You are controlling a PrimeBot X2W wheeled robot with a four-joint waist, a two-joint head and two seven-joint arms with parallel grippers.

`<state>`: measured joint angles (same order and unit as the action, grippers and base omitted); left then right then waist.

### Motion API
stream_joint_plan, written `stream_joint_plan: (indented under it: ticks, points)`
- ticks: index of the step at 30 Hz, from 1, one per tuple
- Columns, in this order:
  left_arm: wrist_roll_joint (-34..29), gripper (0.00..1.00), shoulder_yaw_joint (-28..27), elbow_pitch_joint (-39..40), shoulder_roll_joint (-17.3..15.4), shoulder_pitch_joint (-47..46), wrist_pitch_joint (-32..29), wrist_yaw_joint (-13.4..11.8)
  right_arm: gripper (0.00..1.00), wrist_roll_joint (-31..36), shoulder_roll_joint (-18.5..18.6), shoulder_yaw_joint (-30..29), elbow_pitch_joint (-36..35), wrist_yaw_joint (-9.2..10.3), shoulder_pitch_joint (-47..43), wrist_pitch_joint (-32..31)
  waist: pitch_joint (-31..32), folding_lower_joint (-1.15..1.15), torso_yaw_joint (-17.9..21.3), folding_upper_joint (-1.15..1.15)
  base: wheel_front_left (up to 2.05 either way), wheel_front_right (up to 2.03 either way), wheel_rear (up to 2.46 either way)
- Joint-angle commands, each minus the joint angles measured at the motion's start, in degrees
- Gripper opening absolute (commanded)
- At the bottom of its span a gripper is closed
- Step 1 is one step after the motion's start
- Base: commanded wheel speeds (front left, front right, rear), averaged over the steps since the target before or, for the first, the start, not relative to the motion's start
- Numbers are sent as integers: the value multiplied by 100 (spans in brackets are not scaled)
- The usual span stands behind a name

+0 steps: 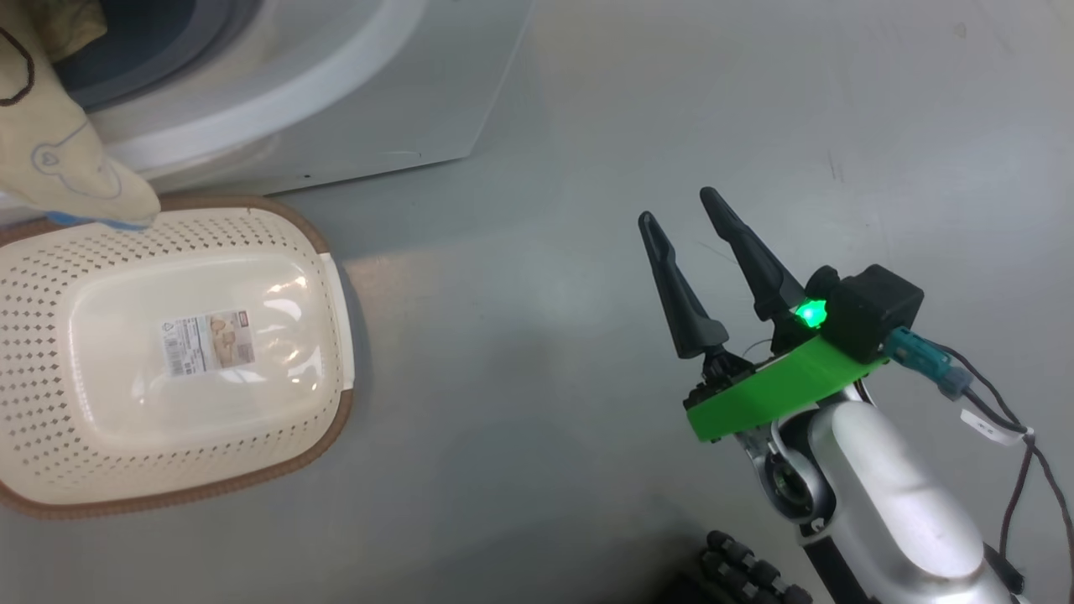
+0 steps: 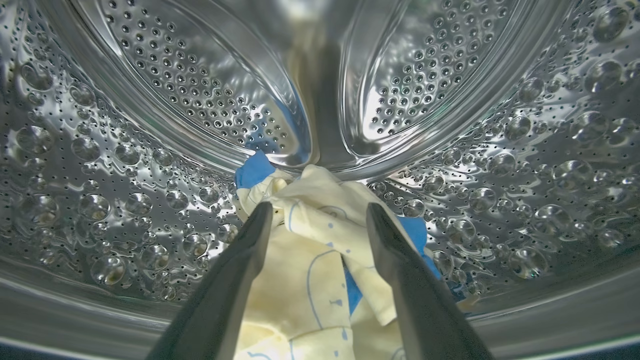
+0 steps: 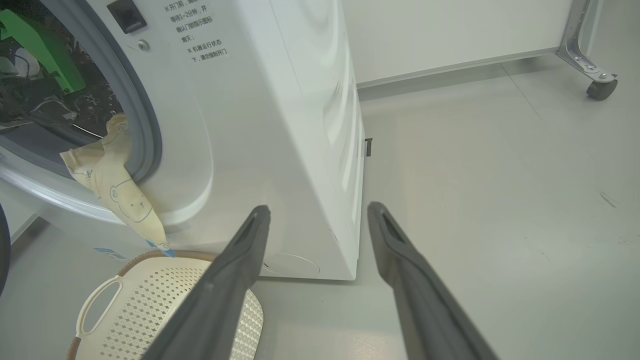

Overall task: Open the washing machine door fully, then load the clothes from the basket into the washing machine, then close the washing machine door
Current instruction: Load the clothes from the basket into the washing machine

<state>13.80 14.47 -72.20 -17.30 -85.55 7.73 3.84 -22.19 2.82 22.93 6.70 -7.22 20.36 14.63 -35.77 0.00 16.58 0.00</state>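
Left wrist view: my left gripper [image 2: 318,212] sits inside the shiny perforated steel drum [image 2: 200,90], fingers spread wide, gripping nothing. Soft cream-yellow clothes [image 2: 310,285] with blue patches lie bunched between them, lower centre. Right wrist view adds the glossy white washing machine [image 3: 280,125] and one bear-print garment [image 3: 120,190] drooping from the grey rubber mouth [image 3: 150,125] at left, over the basket [image 3: 150,300]. Chinese print [image 3: 200,35] at upper left, too small for me to read. Head view: perforated cream basket with brown rim, label sticker [image 1: 207,342] unreadable; right gripper [image 1: 678,208] wide, nothing held, right of frame.
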Motion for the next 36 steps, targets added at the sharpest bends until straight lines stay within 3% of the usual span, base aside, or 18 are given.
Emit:
stream_joint_plan:
  ticks: [1, 18, 36]
  points:
    - [30, 100, -15, 143, -192, -66, 63, 7, 100, 36, 6, 56, -129, -26, -67, 37, 32, 0, -27, 0, 0, 0, 0]
    - [234, 100, 78, 238, 114, 433, 541, 92, 100, 147, 6, -133, -90, -26, -86, 37, 349, 0, -300, 0, 0, 0, 0]
    - [432, 100, 94, 776, 178, 1001, 702, 127, 100, 216, 6, -231, -87, -26, -89, 37, 445, 0, -470, 0, 0, 0, 0]
